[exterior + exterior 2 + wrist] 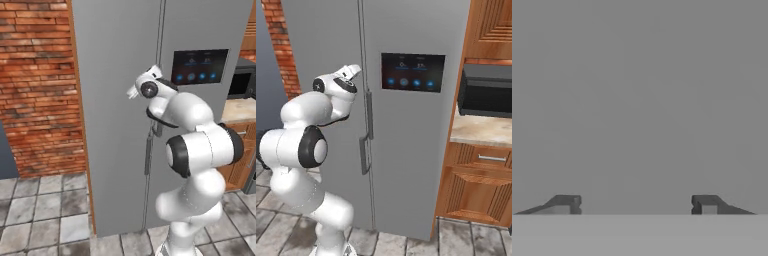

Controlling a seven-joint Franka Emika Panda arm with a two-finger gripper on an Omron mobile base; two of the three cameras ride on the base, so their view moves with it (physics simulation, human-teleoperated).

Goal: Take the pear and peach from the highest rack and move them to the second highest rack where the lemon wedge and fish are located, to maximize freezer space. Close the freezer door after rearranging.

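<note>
On the left of the left base view I saw a brick wall [35, 85], then the grey fridge [115, 75] filling the centre, both doors shut. The pear, peach, lemon and fish were behind the closed freezer door [117, 125], so I couldn't see them.

My arm [200, 150] rose at the lower right of that view, folded up with the wrist near the seam between the doors, close to the handles [148, 150]. Right of it sat the dark panel [200, 66], and further right a microwave [242, 80] over a counter [240, 110].

In the right base view the handles [367, 135] stood at centre, wooden cabinets [481, 180] at lower right.

In the hand view the gripper [635, 204] faced plain grey door, fingertips [567, 202] set apart with nothing between them; whether they were fully wide I couldn't tell.
</note>
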